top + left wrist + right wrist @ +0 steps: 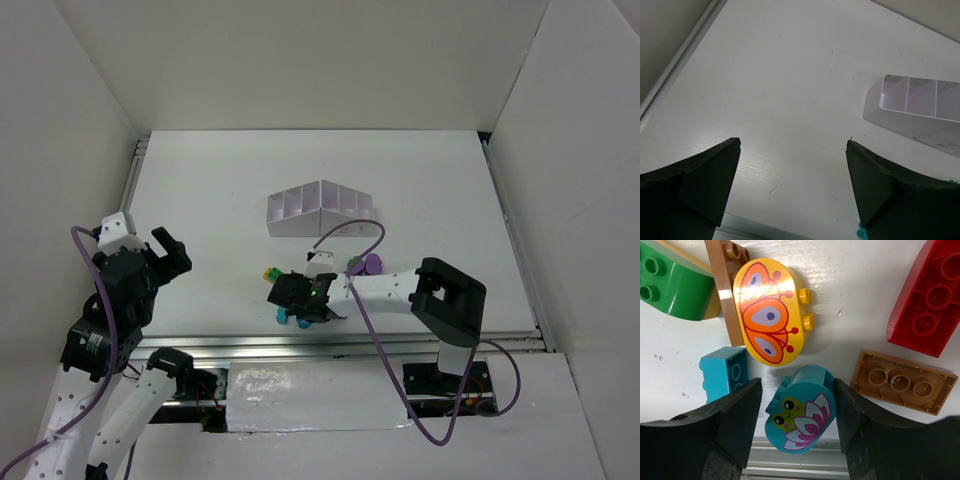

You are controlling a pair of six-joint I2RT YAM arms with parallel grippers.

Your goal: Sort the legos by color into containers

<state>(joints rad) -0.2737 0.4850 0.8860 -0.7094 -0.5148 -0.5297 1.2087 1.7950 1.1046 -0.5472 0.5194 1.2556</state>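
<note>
**Table** [220, 180]: white work surface.
**Organizer tray** [320, 208]: white and compartmented, at far centre.
**Left gripper** [165, 255]: jaws spread wide, holding nothing, hovering at the left.
**Right gripper** [796, 382]: low over the near-centre legos, with jaws flanking the teal flower brick [801, 410]. It is not yet clamped.
**Neighbours**: red brick [927, 300], butterfly brick [771, 312], green brick [675, 282], brown plate [902, 381].
**Step**: judged to be picking up the teal brick.
**Next**: close the pinch, lift clear, and carry it far to a compartment.
</note>
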